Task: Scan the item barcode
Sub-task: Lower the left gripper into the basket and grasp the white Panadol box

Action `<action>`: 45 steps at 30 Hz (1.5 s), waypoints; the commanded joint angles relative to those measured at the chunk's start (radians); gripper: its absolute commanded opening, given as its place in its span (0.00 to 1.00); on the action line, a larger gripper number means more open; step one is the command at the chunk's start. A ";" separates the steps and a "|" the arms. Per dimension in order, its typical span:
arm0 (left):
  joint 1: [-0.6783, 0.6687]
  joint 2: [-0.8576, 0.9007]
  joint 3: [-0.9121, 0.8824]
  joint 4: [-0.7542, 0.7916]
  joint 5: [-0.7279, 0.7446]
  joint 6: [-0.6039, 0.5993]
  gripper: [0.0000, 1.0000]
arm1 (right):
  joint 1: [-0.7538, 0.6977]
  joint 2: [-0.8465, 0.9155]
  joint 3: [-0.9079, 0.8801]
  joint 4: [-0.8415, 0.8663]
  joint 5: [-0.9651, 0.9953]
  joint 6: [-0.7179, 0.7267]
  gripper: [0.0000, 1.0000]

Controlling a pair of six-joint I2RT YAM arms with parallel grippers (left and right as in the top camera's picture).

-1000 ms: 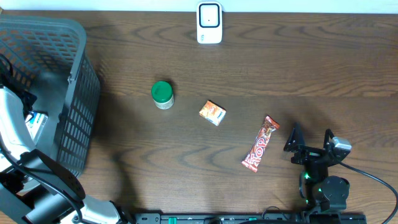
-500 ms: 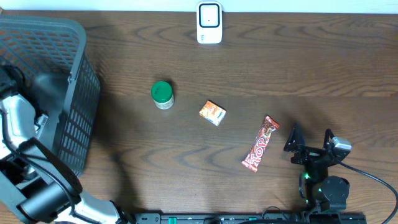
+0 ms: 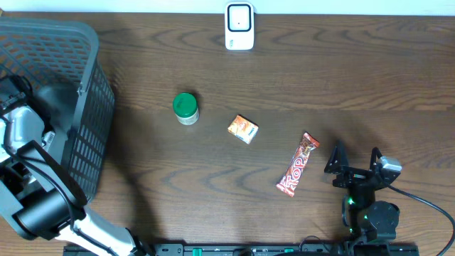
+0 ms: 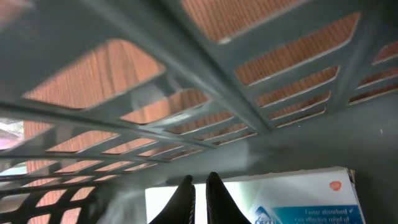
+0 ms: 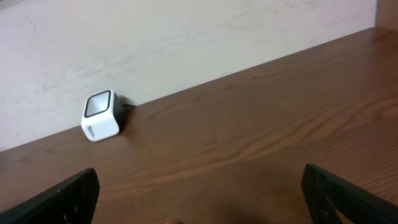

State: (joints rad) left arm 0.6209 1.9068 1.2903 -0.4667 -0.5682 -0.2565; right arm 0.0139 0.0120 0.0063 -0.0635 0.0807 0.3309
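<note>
The left arm (image 3: 21, 131) is moving farther down inside the basket (image 3: 85, 107) — its end effector (image 4: 199, 190) is pinching fully closed, tips right by the white-and-blue box (image 4: 298, 196) lying there. The right end effector (image 3: 355, 154) is resting wide open near the candy bar (image 3: 298, 164) — well apart from the scanner (image 3: 239, 25).

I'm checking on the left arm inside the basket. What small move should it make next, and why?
Probably open the left gripper and ease down onto the white box. It is shut, tips together by the box inside the basket, seemingly gripping nothing, and the box must come out to reach the scanner.
</note>
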 commanded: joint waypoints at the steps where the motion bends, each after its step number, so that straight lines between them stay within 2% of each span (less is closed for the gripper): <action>1: 0.005 0.026 0.002 0.011 -0.019 0.014 0.08 | -0.008 -0.005 -0.001 -0.004 0.003 -0.010 0.99; 12: 0.005 0.039 0.002 0.043 0.011 -0.011 0.08 | -0.008 -0.005 -0.001 -0.004 0.003 -0.010 0.99; 16: 0.005 0.039 0.000 0.043 0.022 -0.059 0.08 | -0.008 -0.005 -0.001 -0.004 0.004 -0.010 0.99; 19: 0.005 0.039 -0.008 0.058 0.064 -0.060 0.08 | -0.008 -0.005 -0.001 -0.004 0.003 -0.010 0.99; 32: 0.007 0.042 -0.019 0.077 0.067 -0.063 0.08 | -0.008 -0.005 -0.001 -0.004 0.003 -0.010 0.99; 45: 0.008 0.119 -0.019 0.087 0.067 -0.063 0.08 | -0.008 -0.005 -0.001 -0.004 0.003 -0.010 0.99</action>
State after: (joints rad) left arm 0.6197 1.9636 1.2869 -0.3580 -0.5198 -0.3176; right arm 0.0143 0.0120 0.0063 -0.0635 0.0807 0.3309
